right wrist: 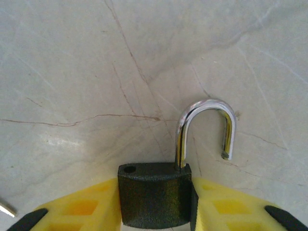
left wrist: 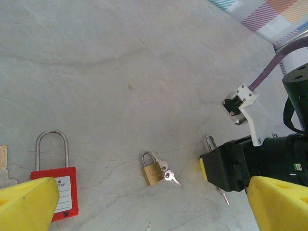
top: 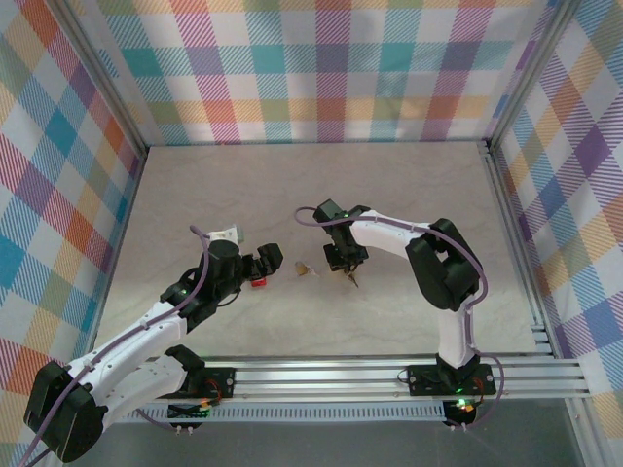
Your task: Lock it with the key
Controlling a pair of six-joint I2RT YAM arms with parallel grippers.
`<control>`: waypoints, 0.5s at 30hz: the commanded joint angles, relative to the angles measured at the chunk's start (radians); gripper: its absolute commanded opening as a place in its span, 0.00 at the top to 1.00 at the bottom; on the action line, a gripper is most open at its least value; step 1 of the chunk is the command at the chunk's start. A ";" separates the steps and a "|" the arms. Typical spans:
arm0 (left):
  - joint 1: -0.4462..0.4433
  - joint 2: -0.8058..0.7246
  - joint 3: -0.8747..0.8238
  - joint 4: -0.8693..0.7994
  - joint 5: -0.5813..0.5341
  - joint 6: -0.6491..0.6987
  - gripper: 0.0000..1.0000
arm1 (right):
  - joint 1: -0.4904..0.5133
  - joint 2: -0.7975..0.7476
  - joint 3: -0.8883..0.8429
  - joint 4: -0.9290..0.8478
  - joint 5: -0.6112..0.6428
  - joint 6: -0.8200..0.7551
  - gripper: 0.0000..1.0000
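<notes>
Here, right claw (top: 343,261) pinching black padlock (right wrist: 154,195), shackle (right wrist: 207,107) unlatched, left claw (top: 265,263) spread

black padlock (right wrist: 154,195): matte textured body, chrome shackle | state: shackle swung open, free end clear of its hole | pose: shackle pointing away from the fingers | place: body clamped on both sides by the right gripper (right wrist: 155,211) | key (left wrist: 224,196): small, silver, jutting from the body's underside

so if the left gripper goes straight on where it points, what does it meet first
Most likely the small brass padlock with its keys, lying ahead of the left gripper on the table; depth is unclear.
</notes>
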 commanded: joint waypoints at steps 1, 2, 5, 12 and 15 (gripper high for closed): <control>-0.003 -0.023 -0.008 0.002 -0.021 0.016 0.00 | -0.005 0.056 -0.020 -0.034 0.019 -0.001 0.66; -0.003 -0.026 -0.009 0.003 -0.022 0.016 0.00 | -0.005 0.054 -0.024 -0.035 0.021 -0.001 0.67; -0.002 -0.022 -0.006 0.004 -0.020 0.017 0.00 | -0.005 0.035 -0.035 -0.039 0.036 0.002 0.70; -0.003 -0.007 0.006 0.012 -0.014 0.017 0.00 | -0.005 -0.069 -0.087 0.001 0.005 -0.004 0.70; -0.003 -0.004 0.008 0.013 -0.014 0.017 0.00 | -0.005 -0.109 -0.112 0.022 -0.029 -0.013 0.69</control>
